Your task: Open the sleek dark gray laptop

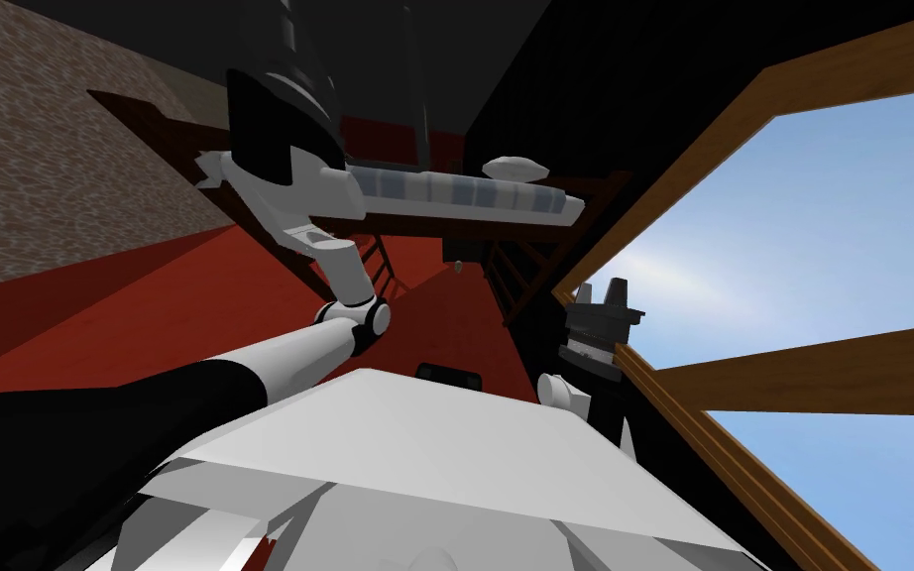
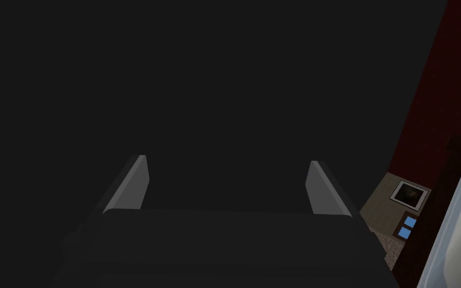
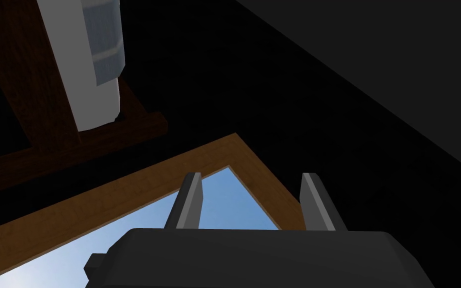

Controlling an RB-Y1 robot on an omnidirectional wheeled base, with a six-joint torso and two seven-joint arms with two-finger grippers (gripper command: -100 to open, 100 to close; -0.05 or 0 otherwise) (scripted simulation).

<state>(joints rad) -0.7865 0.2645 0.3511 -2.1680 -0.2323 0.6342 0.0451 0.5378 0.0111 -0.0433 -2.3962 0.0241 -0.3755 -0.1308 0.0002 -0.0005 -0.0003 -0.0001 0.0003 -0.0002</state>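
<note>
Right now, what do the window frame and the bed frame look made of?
Window frame: wood, matte mid-brown, with faint grain streaks. Bed frame: probably wood too, darker reddish-brown and matte; its grain barely shows.

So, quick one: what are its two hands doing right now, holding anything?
Left gripper: open, holding nothing.
Right gripper: open, holding nothing.

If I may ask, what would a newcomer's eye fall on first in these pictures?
The big wood-framed window full of blue sky, on my right, with the open right end effector raised beside it. Next, the striped mattress ahead on a dark wooden bedstead, where my left arm reaches; the open left end effector faces a flat dark surface.
</note>
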